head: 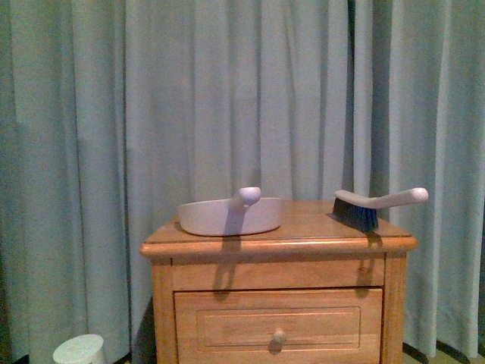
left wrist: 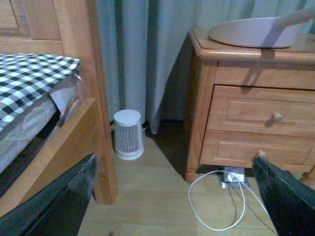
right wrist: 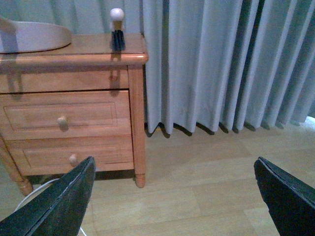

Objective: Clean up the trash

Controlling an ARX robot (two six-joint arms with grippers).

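The trash is out of view in all three pictures. A pale pinkish-grey dustpan (head: 227,216) lies on the wooden nightstand (head: 303,246), with a dark-bristled hand brush (head: 371,206) at the right end of the top. Neither arm shows in the front view. My left gripper (left wrist: 172,196) hangs open low over the wooden floor, between the bed and the nightstand (left wrist: 246,113), nothing between its fingers. My right gripper (right wrist: 172,196) is open too, above bare floor to the right of the nightstand (right wrist: 74,113). The dustpan (left wrist: 256,32) and the brush (right wrist: 117,29) appear in the wrist views.
A small white ribbed cylinder (left wrist: 128,133) stands on the floor by the curtain, its top at the lower left of the front view (head: 79,350). A white cable (left wrist: 216,206) loops from a plug under the nightstand. The wooden bed frame (left wrist: 93,98) with checkered bedding is at the left.
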